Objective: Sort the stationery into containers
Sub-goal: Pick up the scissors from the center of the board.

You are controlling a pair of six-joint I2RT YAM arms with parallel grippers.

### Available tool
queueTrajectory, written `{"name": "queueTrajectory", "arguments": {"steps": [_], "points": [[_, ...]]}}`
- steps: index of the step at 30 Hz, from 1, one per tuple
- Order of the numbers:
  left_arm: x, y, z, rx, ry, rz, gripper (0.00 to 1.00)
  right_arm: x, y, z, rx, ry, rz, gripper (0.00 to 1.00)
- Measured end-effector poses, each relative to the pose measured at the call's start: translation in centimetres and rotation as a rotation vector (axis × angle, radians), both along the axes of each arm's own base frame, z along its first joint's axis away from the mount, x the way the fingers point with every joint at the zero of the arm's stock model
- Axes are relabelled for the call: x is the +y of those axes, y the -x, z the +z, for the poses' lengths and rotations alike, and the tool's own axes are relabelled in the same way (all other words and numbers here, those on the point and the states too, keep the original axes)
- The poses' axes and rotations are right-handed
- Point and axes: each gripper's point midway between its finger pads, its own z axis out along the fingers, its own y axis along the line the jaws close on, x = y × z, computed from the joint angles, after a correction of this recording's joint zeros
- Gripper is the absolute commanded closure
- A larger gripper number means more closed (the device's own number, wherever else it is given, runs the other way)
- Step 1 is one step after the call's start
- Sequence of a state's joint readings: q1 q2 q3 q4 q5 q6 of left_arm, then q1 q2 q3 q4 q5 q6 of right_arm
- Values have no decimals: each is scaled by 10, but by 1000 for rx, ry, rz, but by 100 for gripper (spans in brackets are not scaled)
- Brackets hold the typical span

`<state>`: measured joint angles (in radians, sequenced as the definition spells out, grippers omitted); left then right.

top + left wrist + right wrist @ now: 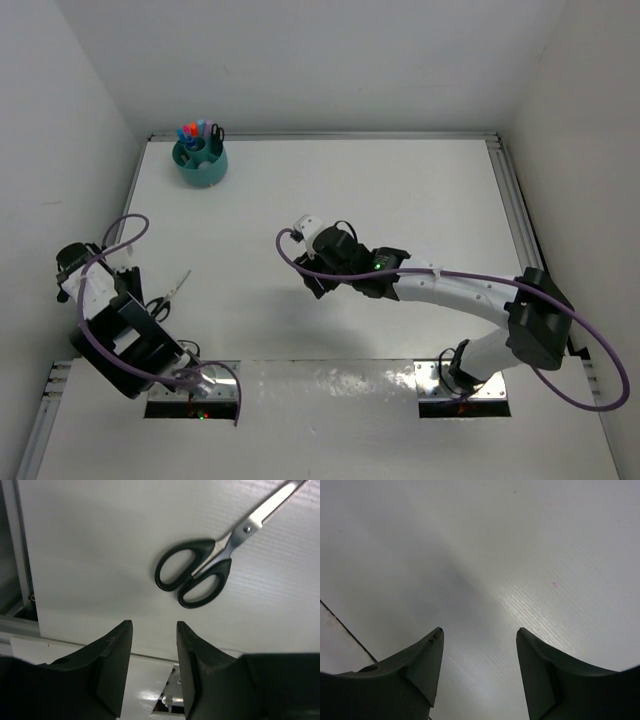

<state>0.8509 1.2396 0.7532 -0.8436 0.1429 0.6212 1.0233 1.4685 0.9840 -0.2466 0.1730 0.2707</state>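
The teal cup point(201, 163) stands at the far left of the table with several markers point(192, 131) upright in it. Black-handled scissors point(170, 295) lie flat on the table at the left; in the left wrist view the scissors point(197, 572) have their handles nearest me and their blades pointing away to the upper right. My left gripper point(148, 325) point(154, 625) hovers just short of the handles, open with a narrow gap and nothing between its fingers. Mid-table, my right gripper point(318, 283) point(479, 632) is open over bare white surface, holding nothing.
White walls enclose the table on three sides. A metal rail point(510, 200) runs along the right edge and another rail point(22, 555) along the left. The table's near edge and a base plate cut-out point(167, 700) lie right under my left fingers.
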Motion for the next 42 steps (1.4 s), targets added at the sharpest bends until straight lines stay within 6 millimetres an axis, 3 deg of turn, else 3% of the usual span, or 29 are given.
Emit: {"name": "queueTrajectory", "arguments": {"steps": [7,17,26,36,39,42], "points": [[10,-12,-11,-34,-7,23,69,5,2,1,22,-37,-8,42],[9,-14,-50,60,109,35,73,12,0,-14,46,-10,-8,42],[19,-23,-51,72,55,19,100,19,-5,-15,47,-5,-7,42],[20,-30,-50,79,64,-18,100,16,-14,-9,-3,16,-22,42],[16,-45,-43,12,67,-68,100,14,-16,-5,-20,17,-24,42],[10,-76,-12,-107,14,-182,100,14,-17,1,-42,14,-7,42]]}}
